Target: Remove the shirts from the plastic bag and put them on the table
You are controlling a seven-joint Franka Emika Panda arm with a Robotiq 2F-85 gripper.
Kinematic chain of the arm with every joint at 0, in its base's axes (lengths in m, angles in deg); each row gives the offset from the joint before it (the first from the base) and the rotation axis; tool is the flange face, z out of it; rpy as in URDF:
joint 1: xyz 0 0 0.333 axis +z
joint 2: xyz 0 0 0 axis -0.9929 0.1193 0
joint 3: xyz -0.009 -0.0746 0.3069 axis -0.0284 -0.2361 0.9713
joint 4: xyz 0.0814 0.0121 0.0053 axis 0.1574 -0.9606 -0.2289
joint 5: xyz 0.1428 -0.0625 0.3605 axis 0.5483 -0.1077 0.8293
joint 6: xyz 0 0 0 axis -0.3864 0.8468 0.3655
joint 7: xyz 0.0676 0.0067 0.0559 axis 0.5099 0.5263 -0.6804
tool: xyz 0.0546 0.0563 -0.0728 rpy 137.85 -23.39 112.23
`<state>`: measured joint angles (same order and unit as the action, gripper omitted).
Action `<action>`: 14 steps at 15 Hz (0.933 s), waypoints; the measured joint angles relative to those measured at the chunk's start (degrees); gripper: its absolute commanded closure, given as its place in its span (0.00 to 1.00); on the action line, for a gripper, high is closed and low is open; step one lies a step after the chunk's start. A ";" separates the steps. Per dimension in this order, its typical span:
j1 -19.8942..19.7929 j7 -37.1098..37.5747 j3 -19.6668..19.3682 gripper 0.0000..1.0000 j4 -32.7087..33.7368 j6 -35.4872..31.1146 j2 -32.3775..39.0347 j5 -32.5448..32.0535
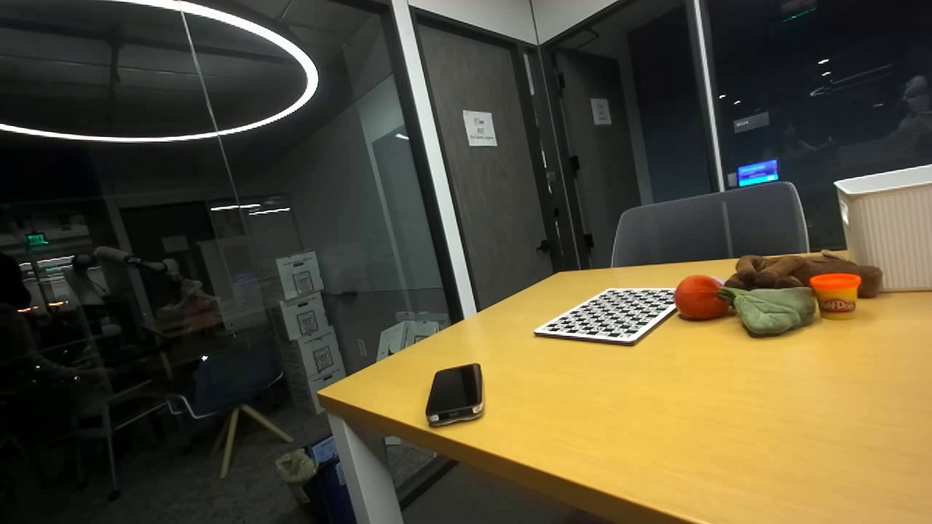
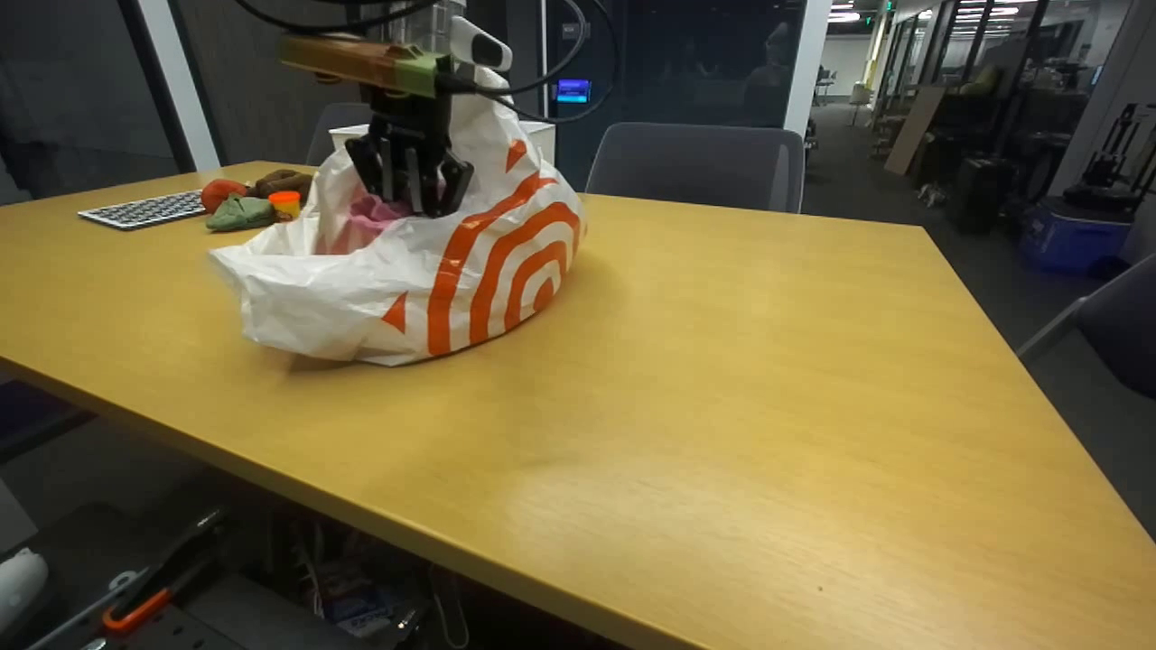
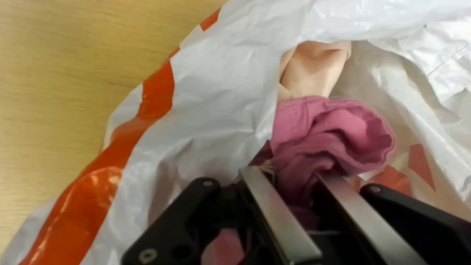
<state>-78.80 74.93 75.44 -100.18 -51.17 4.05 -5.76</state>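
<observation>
A white plastic bag with orange stripes [image 2: 506, 262] lies on the light wooden table [image 2: 768, 361], its mouth open. It also fills much of the wrist view [image 3: 213, 88]. A pink shirt [image 3: 353, 132] sits bunched inside the bag, and a little of it shows in an exterior view [image 2: 366, 221]. A peach cloth [image 3: 312, 70] lies behind the pink one in the bag. My gripper [image 3: 290, 173] points down into the bag's mouth. Its fingers are close together with pink cloth pinched between them. The fingertips' lower ends and the bag's bottom are hidden.
A checkered board [image 1: 611, 314], a red-orange plush [image 1: 700, 297], a green leaf plush [image 1: 773, 309], a brown plush [image 1: 837, 271], a Play-Doh tub [image 1: 836, 297] and a white bin [image 1: 892, 229] stand on the table. A phone [image 1: 456, 393] lies near a corner. Chairs [image 2: 691, 167] stand around it.
</observation>
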 measured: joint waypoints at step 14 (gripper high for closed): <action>-0.99 -1.27 -2.19 0.83 8.31 24.02 3.65 4.74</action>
<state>-79.80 73.66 73.25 -91.87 -27.15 7.71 -1.02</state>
